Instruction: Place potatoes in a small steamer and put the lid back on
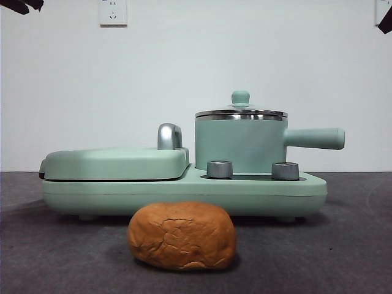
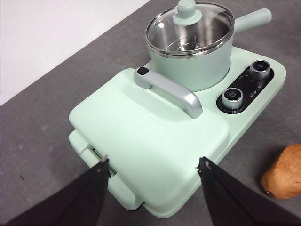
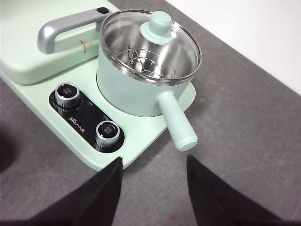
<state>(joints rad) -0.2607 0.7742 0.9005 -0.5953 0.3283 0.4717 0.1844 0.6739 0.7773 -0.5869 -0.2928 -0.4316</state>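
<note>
- Lying on the dark table (image 1: 355, 257), the potato (image 1: 182, 236) is just in front of the mint-green cooker base (image 1: 184, 195), apart from it.
- The small steamer (image 1: 240, 144) stands on the base beside the closed griddle (image 1: 116, 163), its side handle (image 1: 313, 138) pointing away from the griddle.
- The lid (image 3: 151, 43) sits on the steamer — a steel rack is visible through the glass.
- The left gripper (image 2: 153, 165) hangs above the griddle, jaws spread and holding nothing.
- The right gripper (image 3: 154, 162) hangs above the table near the two knobs — jaws also apart, nothing between them.
</note>
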